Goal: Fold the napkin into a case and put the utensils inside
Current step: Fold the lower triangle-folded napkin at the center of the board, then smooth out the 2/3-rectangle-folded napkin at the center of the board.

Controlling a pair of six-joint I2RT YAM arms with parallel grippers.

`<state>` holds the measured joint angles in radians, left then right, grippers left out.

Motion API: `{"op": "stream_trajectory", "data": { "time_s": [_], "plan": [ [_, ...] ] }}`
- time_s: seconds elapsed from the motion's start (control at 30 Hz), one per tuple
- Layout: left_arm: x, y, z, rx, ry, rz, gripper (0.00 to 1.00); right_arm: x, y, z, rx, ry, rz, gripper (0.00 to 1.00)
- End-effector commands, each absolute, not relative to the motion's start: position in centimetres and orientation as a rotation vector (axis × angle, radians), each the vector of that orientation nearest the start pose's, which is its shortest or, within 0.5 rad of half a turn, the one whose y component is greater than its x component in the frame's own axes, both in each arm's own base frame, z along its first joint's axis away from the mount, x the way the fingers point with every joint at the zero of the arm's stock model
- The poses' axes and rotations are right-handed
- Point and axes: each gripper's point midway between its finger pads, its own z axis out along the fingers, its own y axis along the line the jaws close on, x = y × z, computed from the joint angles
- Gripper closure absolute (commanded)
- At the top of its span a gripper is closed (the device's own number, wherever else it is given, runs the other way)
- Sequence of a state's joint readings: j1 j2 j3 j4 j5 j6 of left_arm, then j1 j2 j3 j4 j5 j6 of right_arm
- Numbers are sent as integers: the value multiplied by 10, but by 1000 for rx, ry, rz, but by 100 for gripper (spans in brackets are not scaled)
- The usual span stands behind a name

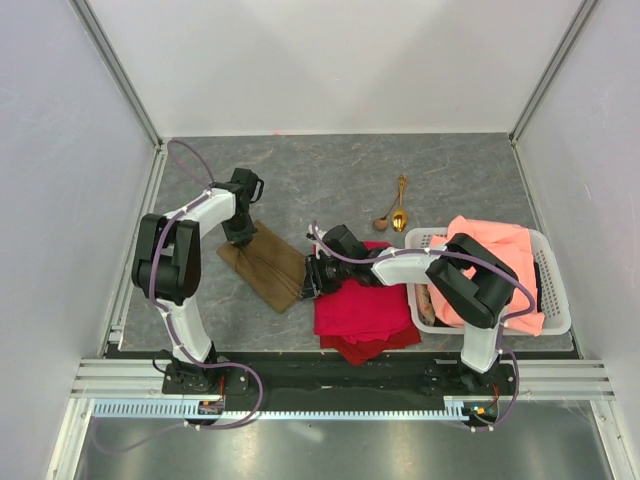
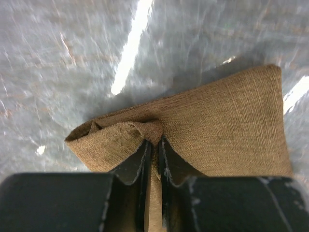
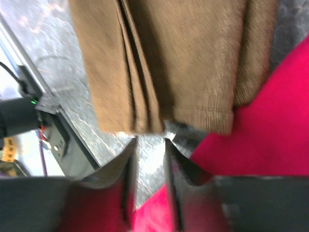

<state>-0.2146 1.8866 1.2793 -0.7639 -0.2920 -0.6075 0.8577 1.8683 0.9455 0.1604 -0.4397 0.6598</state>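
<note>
Left hand (image 2: 153, 141) on folded napkin (image 2: 231, 121)

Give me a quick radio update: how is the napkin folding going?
Left gripper pinching a napkin fold. Right gripper open, empty, at the napkin's other end. Utensils lie farther back. Red cloth crowds the right gripper.

Two white-and-black arms (image 1: 190, 225) with looping purple cables (image 1: 186, 141).

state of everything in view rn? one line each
napkin: folded narrow, flat on table.
left hand: shut, pinching a napkin fold.
right hand: open, empty, at napkin's end.
utensils: loose on table, outside napkin.
red cloth: lying flat beside basket.
basket: upright, holding salmon cloth.
</note>
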Motion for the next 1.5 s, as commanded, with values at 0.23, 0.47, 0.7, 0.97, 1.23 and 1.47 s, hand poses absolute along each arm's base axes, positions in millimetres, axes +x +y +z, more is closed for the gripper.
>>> {"op": "stream_trajectory", "data": {
  "time_s": [0.23, 0.47, 0.7, 0.97, 1.23, 1.47],
  "plan": [
    [370, -38, 39, -580, 2631, 244, 84, 227, 407, 71, -727, 2482, 1077, 51],
    [372, -42, 37, -579, 2635, 212, 83, 220, 453, 79, -795, 2421, 1272, 63],
    [373, -45, 38, -570, 2643, 188, 83, 233, 470, 44, -755, 2445, 1274, 90],
    [375, -57, 73, -525, 2631, -54, 57, 227, 458, 17, -747, 2505, 1218, 94],
    [366, -30, 101, -665, 2547, -316, 60, 232, 459, 23, -739, 2492, 1228, 94],
    [362, -28, 73, -775, 2567, -495, 90, 237, 459, 28, -735, 2483, 1238, 95]
  ]
}}
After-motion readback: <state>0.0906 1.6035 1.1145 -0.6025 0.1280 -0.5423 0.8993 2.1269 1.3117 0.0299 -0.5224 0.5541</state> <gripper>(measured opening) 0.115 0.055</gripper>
